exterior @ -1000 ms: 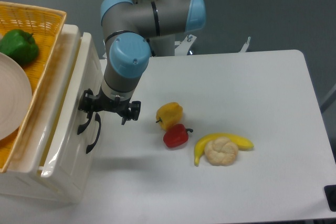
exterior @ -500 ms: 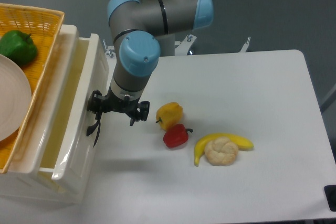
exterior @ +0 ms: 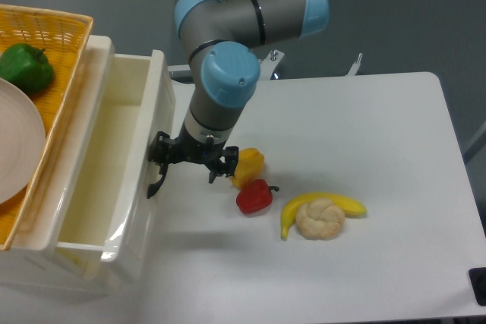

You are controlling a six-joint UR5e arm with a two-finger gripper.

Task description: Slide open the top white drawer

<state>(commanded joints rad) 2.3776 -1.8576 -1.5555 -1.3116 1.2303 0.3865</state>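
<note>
Fixed camera: the top white drawer [exterior: 114, 180] juts out from the small cabinet at the left of the bench [exterior: 364, 149], its empty tray exposed, while the pincer [exterior: 190, 163] is at the black handle [exterior: 156, 180] on the drawer's front, seemingly hooked there (whether clenched or released cannot be told). The glossy plastic looks light, stiff and slippery, so the curved handle is the sound hold. A yellow pepper [exterior: 248, 165] lies just beside the pincer.

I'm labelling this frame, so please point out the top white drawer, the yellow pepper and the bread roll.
top white drawer [exterior: 156, 123]: fixed camera, front panel.
yellow pepper [exterior: 250, 163]: fixed camera, visible right side.
bread roll [exterior: 320, 218]: fixed camera, top centre.
</note>
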